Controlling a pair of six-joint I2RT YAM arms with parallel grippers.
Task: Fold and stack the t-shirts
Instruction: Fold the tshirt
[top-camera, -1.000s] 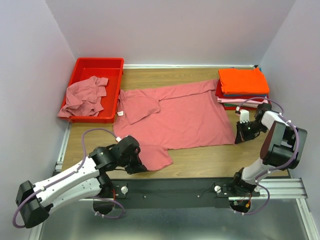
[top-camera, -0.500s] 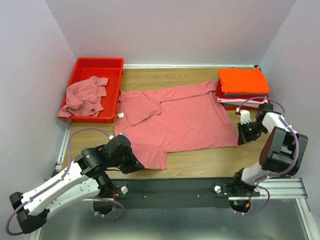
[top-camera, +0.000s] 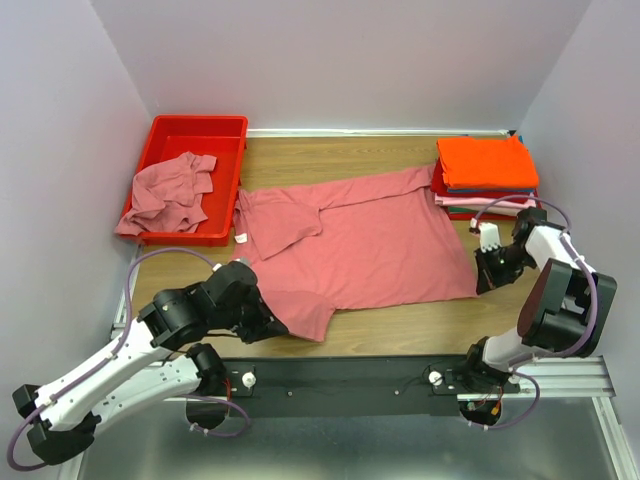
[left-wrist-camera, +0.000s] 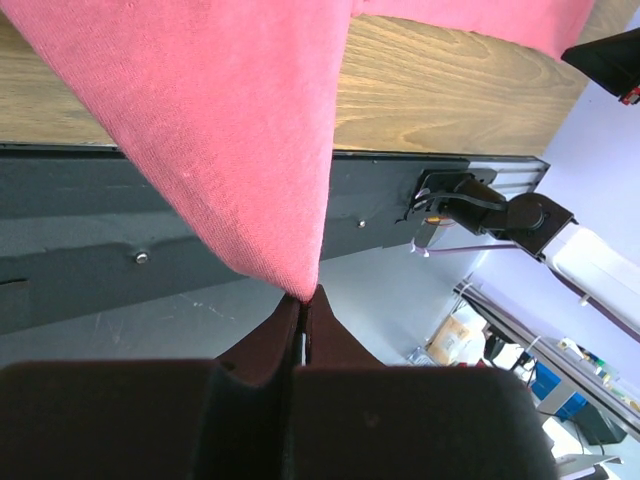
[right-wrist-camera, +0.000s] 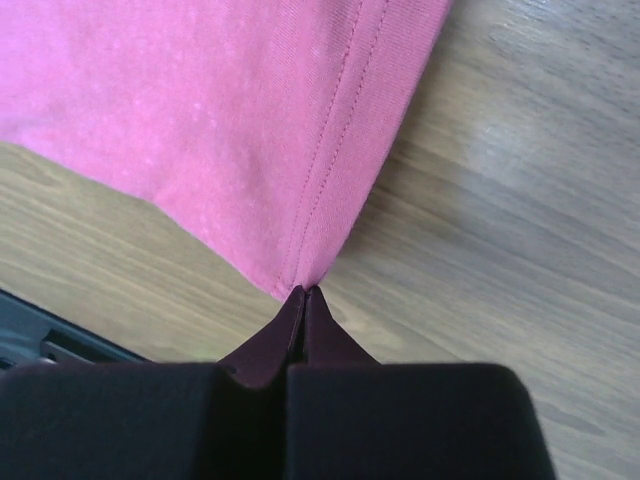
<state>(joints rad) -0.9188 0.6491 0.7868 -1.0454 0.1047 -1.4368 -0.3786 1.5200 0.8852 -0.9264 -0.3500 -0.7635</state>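
The left gripper (left-wrist-camera: 303, 300) has its two dark fingers pressed together on a pointed corner of a large dusty rose-pink cotton t-shirt (top-camera: 370, 240). In the left wrist view the cloth fans out from that pinch, over the black rail (top-camera: 350, 385) at the near edge and onto the wooden table (top-camera: 420, 325). From above, this corner belongs to the shirt's near-left flap, which is drawn towards the arm.

The right gripper (right-wrist-camera: 303, 292) is likewise clamped shut, its fingertips nipping the stitched hem corner at the shirt's near-right end. The fabric spreads away from the tips and the bare wood shows on both sides of it.

Between the two grips the shirt lies spread across the middle of the table, mostly flat, with some folds at its left end. Its small white neck tag (top-camera: 241, 237) lies on the left, just beside the red plastic bin (top-camera: 200, 122). The shirt's far-right corner reaches the foot of a stack of folded shirts (top-camera: 485, 160), bright orange on top with pale pink and darker layers below, which stands at the table's far-right corner.

A crumpled rose-pink shirt (top-camera: 165, 195) lies in the bin at the far left, spilling over its left rim.
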